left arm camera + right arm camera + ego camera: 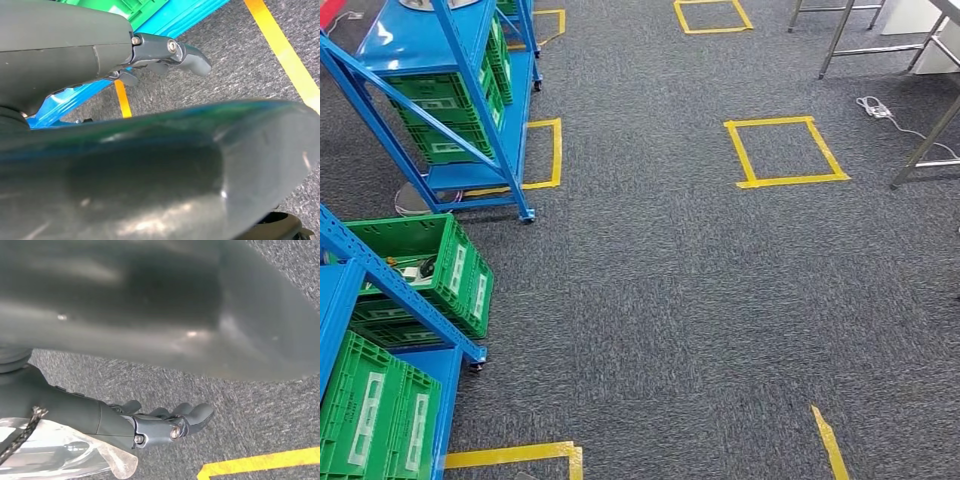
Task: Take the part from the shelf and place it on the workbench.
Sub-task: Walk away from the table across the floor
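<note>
A blue shelf (386,283) stands at the near left with an open green crate (463,275) just beyond it. Small white and dark parts (414,268) lie inside that crate. My left hand (162,55) hangs beside the shelf's blue edge with its fingers stretched out and nothing in them. My right hand (162,422) hangs over the grey carpet, fingers lightly extended and empty. A clear plastic piece (75,455) with a braided cord sits by that wrist; I cannot tell what it is.
A second blue shelf (482,95) with green crates (444,120) stands farther back at the left. Metal table legs (924,145) rise at the far right, with a white cable (878,108) on the floor. Yellow tape squares (786,152) mark the grey carpet.
</note>
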`<state>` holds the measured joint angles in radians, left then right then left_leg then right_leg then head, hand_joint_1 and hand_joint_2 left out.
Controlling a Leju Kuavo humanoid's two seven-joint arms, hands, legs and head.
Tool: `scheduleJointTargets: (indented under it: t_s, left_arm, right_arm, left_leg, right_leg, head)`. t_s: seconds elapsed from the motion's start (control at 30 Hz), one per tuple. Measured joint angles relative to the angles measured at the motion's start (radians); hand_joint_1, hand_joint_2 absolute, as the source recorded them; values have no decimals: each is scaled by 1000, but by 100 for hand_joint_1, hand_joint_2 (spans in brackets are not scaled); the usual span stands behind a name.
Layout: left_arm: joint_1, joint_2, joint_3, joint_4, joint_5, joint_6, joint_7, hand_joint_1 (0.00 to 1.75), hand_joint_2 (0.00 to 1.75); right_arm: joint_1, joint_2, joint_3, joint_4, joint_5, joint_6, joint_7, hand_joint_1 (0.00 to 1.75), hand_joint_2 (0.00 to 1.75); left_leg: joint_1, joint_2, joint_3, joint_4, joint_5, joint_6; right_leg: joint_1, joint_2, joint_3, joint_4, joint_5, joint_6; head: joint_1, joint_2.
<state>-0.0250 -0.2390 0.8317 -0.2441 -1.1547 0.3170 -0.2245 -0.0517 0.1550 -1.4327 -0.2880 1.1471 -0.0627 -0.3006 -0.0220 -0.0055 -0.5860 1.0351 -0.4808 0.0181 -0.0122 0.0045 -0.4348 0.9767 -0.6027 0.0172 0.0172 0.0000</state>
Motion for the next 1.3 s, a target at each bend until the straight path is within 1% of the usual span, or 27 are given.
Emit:
scheduleJointTargets:
  t_s: [0.83, 0.9, 0.93, 0.97, 1.0, 1.03, 1.07, 1.1, 1.13, 1.17, 1.2, 1.23, 1.27, 1.3]
  left_arm:
    - [1, 0, 7, 0, -9, 0, 2, 0, 0]
    - [0, 0, 10, 0, -10, 0, 2, 0, 0]
    - [0, 0, 12, 0, -11, 0, 2, 0, 0]
    - [0, 0, 14, 0, -12, 1, 2, 0, 0]
    - [0, -1, 15, 0, -12, 1, 2, 0, 0]
    - [0, -1, 16, 0, -13, 2, 1, 0, 0]
    - [-1, -2, 17, 0, -13, 2, 1, 0, 0]
    - [-2, -2, 18, 0, -15, 2, 1, 0, 0]
    - [-2, -3, 19, 0, -16, 2, 1, 0, 0]
    - [-2, -3, 20, 0, -17, 2, 1, 0, 0]
    - [-1, -4, 20, 0, -18, 2, 1, 0, 0]
    - [1, -4, 21, 0, -19, 2, 1, 0, 0]
    - [2, -4, 22, 0, -19, 2, 1, 0, 0]
    - [2, -4, 22, 0, -20, 2, 1, 0, 0]
  right_arm:
    - [0, 0, 0, 0, 0, 2, 1, 0, 0]
    - [0, 0, 0, 1, -1, 2, 1, 0, 0]
    - [-1, 0, 0, 1, -1, 2, 1, 0, 0]
    - [-1, 0, 0, 1, -1, 2, 1, 0, 0]
    - [-2, 0, 0, 1, -1, 2, 0, 0, 0]
    - [-2, 0, 0, 1, -1, 2, 0, 0, 0]
    - [-2, 0, 0, 1, -1, 2, 0, 0, 0]
    - [-2, 0, 1, 1, -2, 2, -1, 0, 0]
    - [-1, 0, 1, 1, -2, 2, 0, 0, 0]
    - [0, 0, 1, 2, -2, 2, 0, 0, 0]
    - [1, -1, 1, 2, -2, 2, 1, 0, 0]
    - [2, -1, 0, 2, -2, 1, 1, 0, 0]
    - [2, -2, 0, 3, -2, 1, 1, 0, 0]
    - [1, -3, 0, 3, -2, 1, 1, 0, 0]
  left_leg:
    - [2, 0, 2, 0, 0, 0]
    - [-1, 0, 2, 1, -3, 8]
    - [-2, 0, 4, -4, -3, 14]
    - [-1, 1, 10, -14, -1, 21]
    - [3, 2, 19, -28, 4, 26]
    - [6, 3, 27, -42, 8, 30]
    - [9, 4, 34, -50, 10, 33]
    - [9, 4, 37, -53, 9, 35]
    - [9, 5, 39, -53, 7, 35]
    - [9, 4, 41, -52, 4, 33]
    - [10, 4, 45, -51, 0, 29]
    - [12, 4, 51, -50, -5, 25]
    - [14, 4, 58, -47, -12, 18]
    - [15, 3, 63, -42, -20, 9]
  right_leg:
    - [2, 0, 1, 0, 0, 0]
    - [-1, -1, 3, -6, 2, 7]
    - [-1, -1, 5, -12, 3, 11]
    - [-2, -1, 9, -15, 2, 15]
    - [-1, -1, 6, -4, -5, 16]
    - [0, -1, -8, 27, -21, 17]
    - [0, -1, -37, 82, -47, 17]
    - [-1, -1, -79, 152, -75, 18]
    - [-3, -1, -124, 220, -97, 20]
    - [-5, -1, -160, 267, -102, 23]
    - [-8, -1, -179, 276, -84, 26]
    - [-12, -2, -179, 247, -47, 30]
    - [-17, -3, -161, 186, 3, 34]
    - [-19, -5, -139, 126, 38, 40]
  head:
    - [0, 0]
    - [0, 0]
    - [-1, 0]
    - [0, 0]
    - [0, 0]
    - [1, 0]
    - [1, 0]
    - [1, 0]
    - [2, 0]
    - [2, 0]
    - [2, 0]
    - [2, 0]
    - [2, 0]
    - [3, 0]
